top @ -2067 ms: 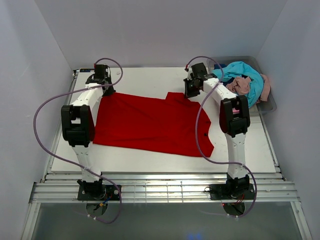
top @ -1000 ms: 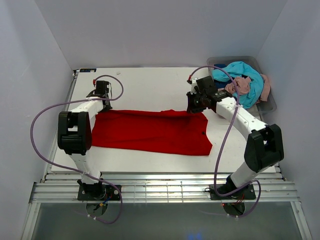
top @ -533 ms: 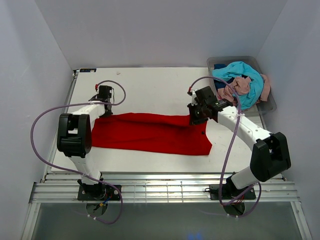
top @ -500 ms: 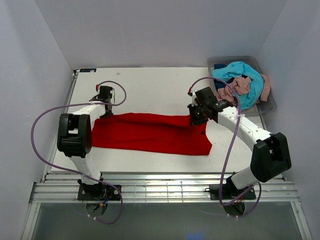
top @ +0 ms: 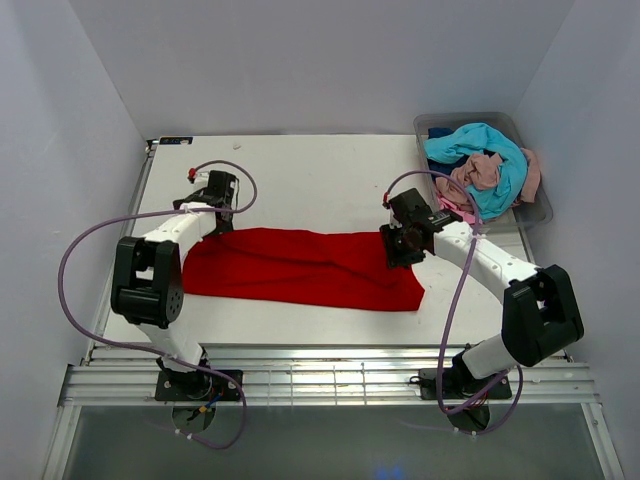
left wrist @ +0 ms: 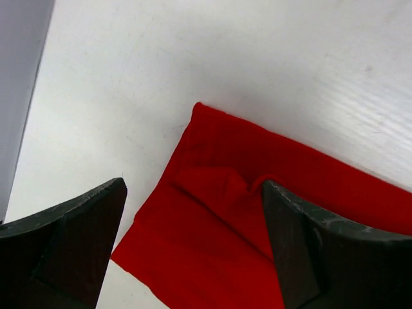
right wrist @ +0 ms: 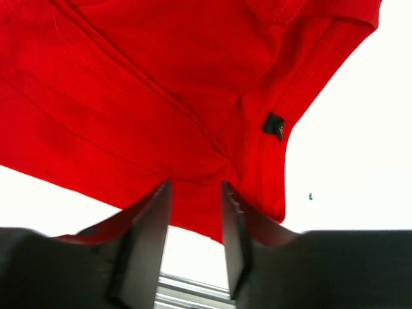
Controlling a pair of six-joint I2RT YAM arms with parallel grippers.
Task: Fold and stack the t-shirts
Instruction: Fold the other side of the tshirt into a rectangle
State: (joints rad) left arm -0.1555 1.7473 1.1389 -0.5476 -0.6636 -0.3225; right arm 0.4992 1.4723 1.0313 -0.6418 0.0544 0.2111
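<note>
The red t-shirt [top: 300, 268] lies as a long folded band across the white table [top: 300, 170]. My left gripper [top: 215, 213] hovers over its far left corner, and my right gripper [top: 393, 250] over its far right end. In the left wrist view the left gripper [left wrist: 193, 251] is open wide, with the flat red t-shirt [left wrist: 219, 212] below the gap. The right gripper [right wrist: 196, 193] has its jaws parted just off a pucker in the red t-shirt [right wrist: 129, 77], and nothing sits between them. More t-shirts, turquoise [top: 505, 180] and dusty pink [top: 478, 172], are heaped at the back right.
A clear grey bin [top: 538, 212] at the table's back right corner holds the heap of tees. White walls close in the left, right and back. A metal rail [top: 330, 380] runs along the near edge by the arm bases. A small black tag [right wrist: 273, 125] shows on the shirt's hem.
Both grippers carried the shirt's far edge toward the near side, narrowing it to a folded band. Both then opened and let go of the cloth.
</note>
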